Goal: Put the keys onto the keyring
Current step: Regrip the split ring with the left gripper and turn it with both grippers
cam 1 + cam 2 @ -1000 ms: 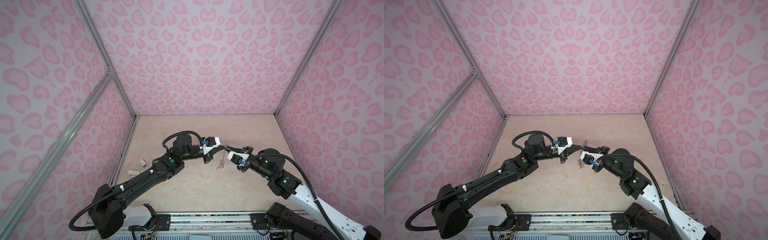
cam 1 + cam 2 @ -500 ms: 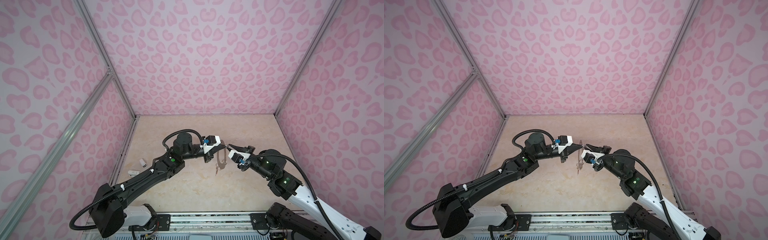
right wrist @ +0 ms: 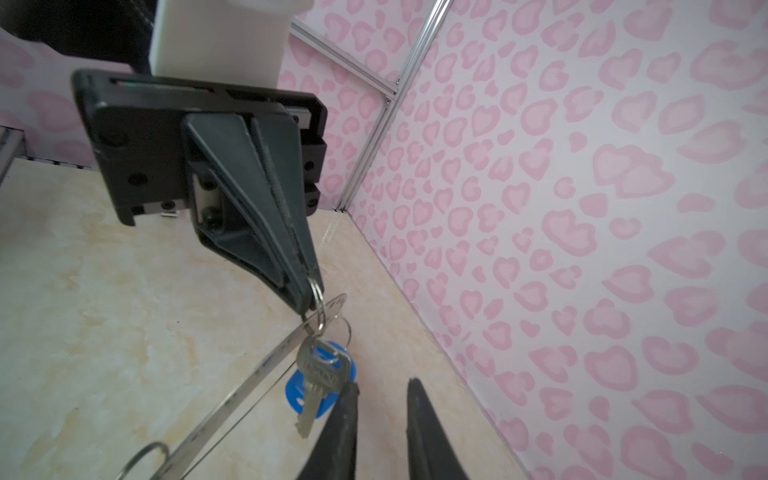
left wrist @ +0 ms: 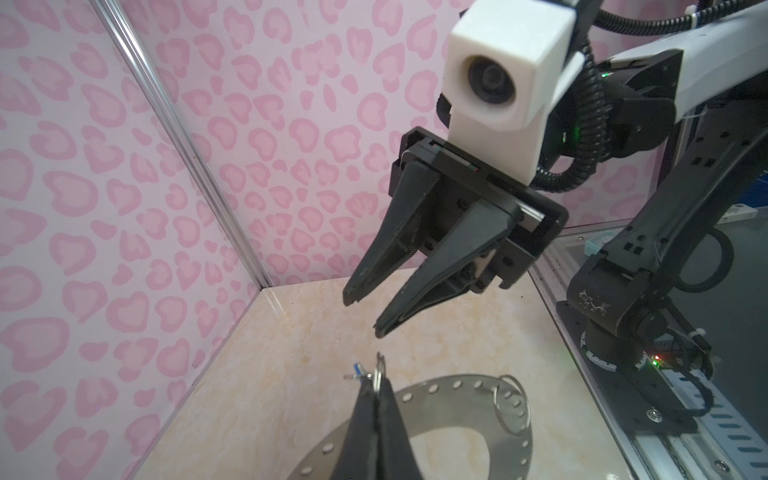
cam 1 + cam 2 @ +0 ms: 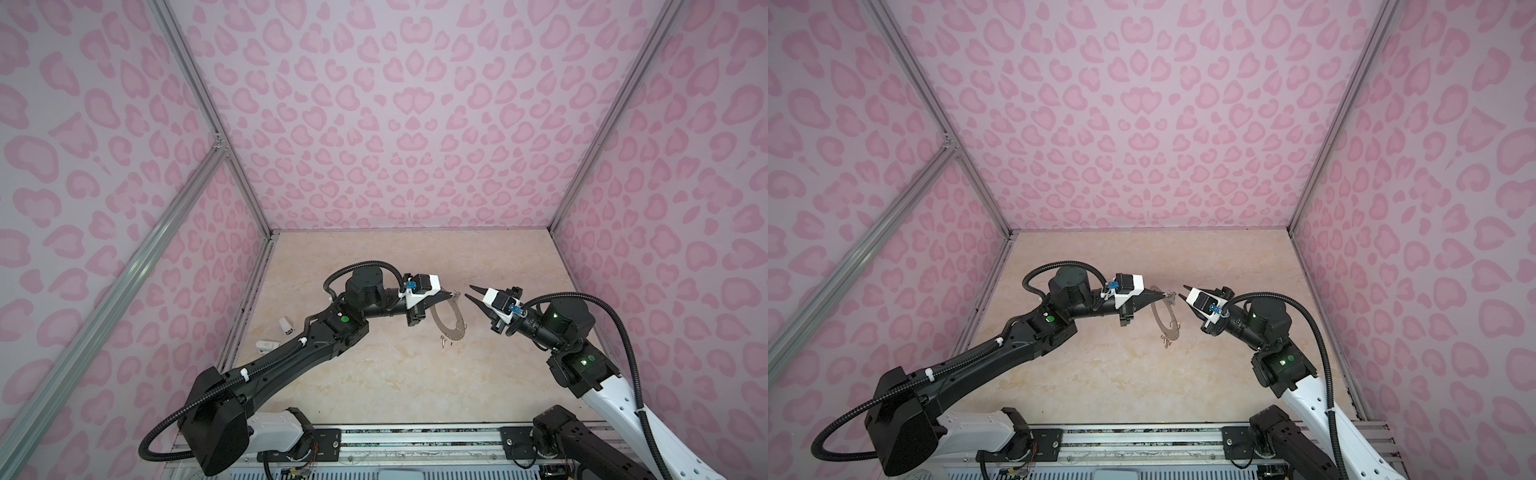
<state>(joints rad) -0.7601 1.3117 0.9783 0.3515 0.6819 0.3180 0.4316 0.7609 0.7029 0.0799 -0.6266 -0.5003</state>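
Now right gripper point(image 5: 468, 291) has backed off from the left gripper point(image 5: 452, 294), jaws slightly parted, empty. Left jaws fully pinched on the small split ring point(image 3: 318, 299) of the blue-tagged keys point(image 3: 322, 374); keyring point(image 4: 457, 399) hangs tilted from that same ring, over the table point(image 5: 374, 374).

Reaching in from the near left, the left arm point(image 5: 316, 345) holds the left hand point(image 5: 452, 295) pinched shut on the keys point(image 3: 322, 370), while the right arm point(image 5: 582, 365), bent in from the near right, points the right hand point(image 5: 467, 291) at it, fingers slightly parted, empty, near but not touching.
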